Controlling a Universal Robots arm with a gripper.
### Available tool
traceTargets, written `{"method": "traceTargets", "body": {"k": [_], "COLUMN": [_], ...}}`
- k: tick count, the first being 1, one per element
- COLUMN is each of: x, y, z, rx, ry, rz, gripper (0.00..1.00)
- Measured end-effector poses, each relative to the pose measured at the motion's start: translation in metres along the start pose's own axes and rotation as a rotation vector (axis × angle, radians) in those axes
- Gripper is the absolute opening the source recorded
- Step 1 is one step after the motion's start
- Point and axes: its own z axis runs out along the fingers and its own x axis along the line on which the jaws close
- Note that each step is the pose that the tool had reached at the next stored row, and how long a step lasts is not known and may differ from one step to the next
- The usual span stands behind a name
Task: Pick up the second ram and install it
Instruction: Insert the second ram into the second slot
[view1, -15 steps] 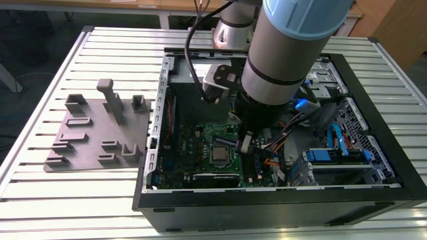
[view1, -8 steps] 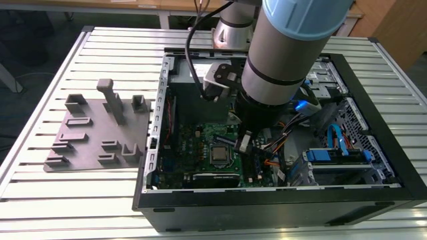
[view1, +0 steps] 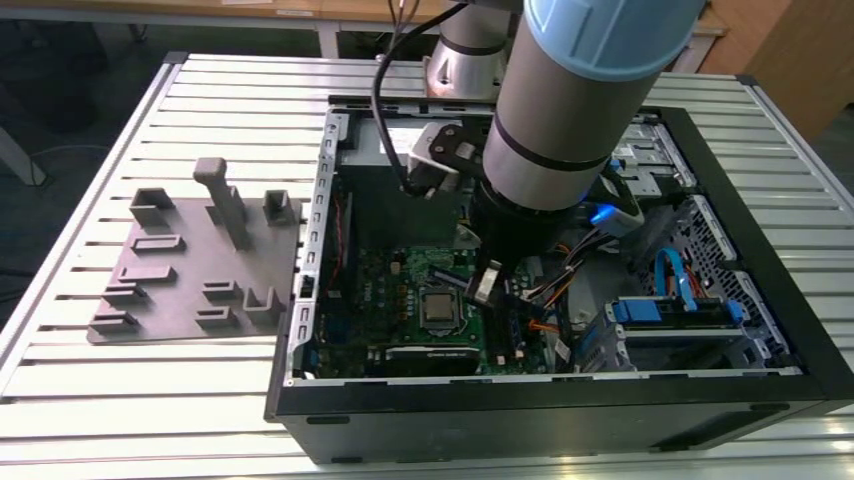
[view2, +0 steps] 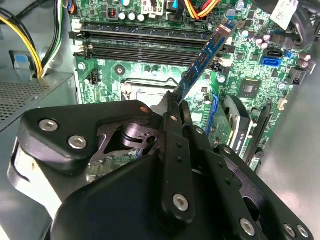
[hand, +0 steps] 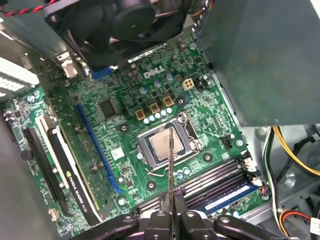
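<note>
Setting: an open desktop computer case (view1: 747, 390) lies on its side on a slatted metal table (view1: 134, 400). It fills the middle and the exterior view's right side of the frame.
Arm: the grey robot arm (view1: 561, 130) drops from the top centre of the exterior view down into the case.
Gripper: the gripper (view1: 483, 285) hangs over the green motherboard (view1: 387, 290), just beside the processor socket (view1: 438, 303). Both wrist views show its black fingers (view2: 172, 130) pressed together, pinching a memory stick near its middle.
Second ram: the second ram (view2: 205, 55) is held in the gripper (view2: 177, 100) and is not seated in a slot. In the second wrist view the blue-green board slants away from the fingertips toward the long black memory slots (view2: 145, 40). Whether its far end touches them cannot be told.
Edge-on look: in the first wrist view the second ram (hand: 170, 160) shows as a thin line rising from the gripper (hand: 171, 197). That line crosses the memory slots (hand: 215, 180) and the processor socket (hand: 167, 145).
First stick: a blue memory stick (hand: 227, 197) already sits in the slot nearest the board's edge.
Elsewhere: a grey fixture plate (view1: 174, 270) with upright blocks lies on the table at the exterior view's left, well apart from the gripper.
In the case: a black case fan (hand: 130, 20) stands beyond the motherboard (hand: 125, 120).
</note>
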Motion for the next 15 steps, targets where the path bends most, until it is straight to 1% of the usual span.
{"method": "traceTargets", "body": {"k": [15], "x": [0.0000], "y": [0.0000], "z": [0.0003], "rx": [0.0044], "ry": [-0.0059], "rz": [0.096], "gripper": [0.14]}}
